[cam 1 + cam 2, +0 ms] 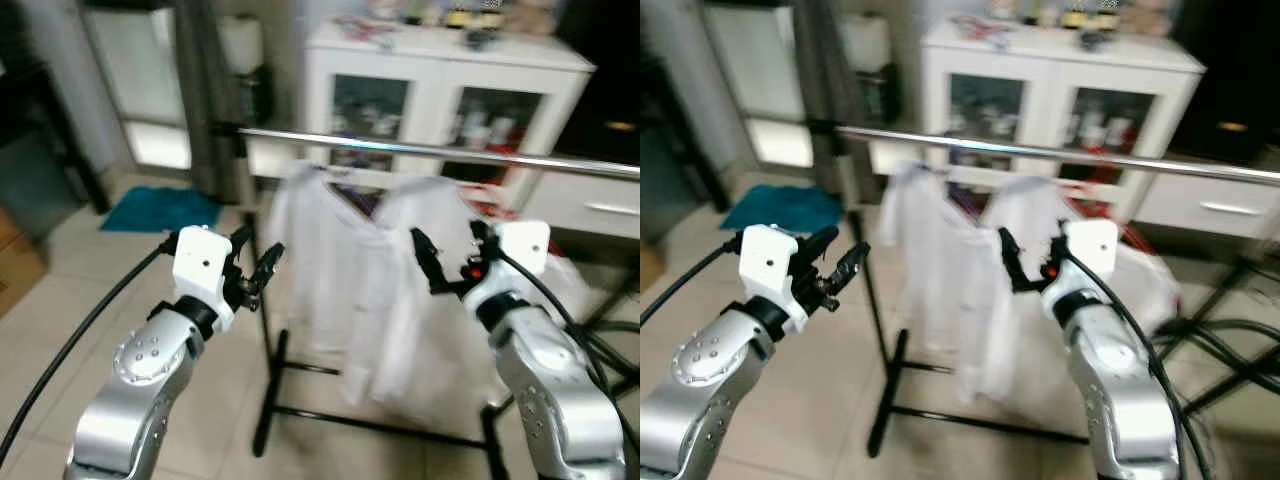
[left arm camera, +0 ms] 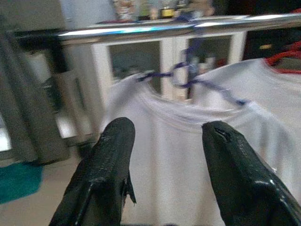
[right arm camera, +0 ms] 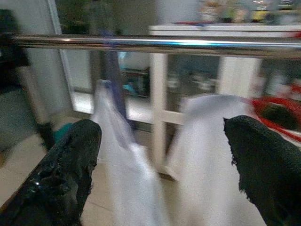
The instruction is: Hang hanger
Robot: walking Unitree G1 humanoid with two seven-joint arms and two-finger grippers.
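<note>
Both arms up in front of the rail [image 1: 430, 150] — left claw [image 1: 256, 266] spread wide, empty; right claw [image 1: 446, 255] spread wider, empty too. Just past them, a white shirt [image 1: 335, 270] on its blue hanger [image 2: 197, 80] already hooked over the rail. Risk from here: a claw brushing the shirt could tug the hanger off.
</note>
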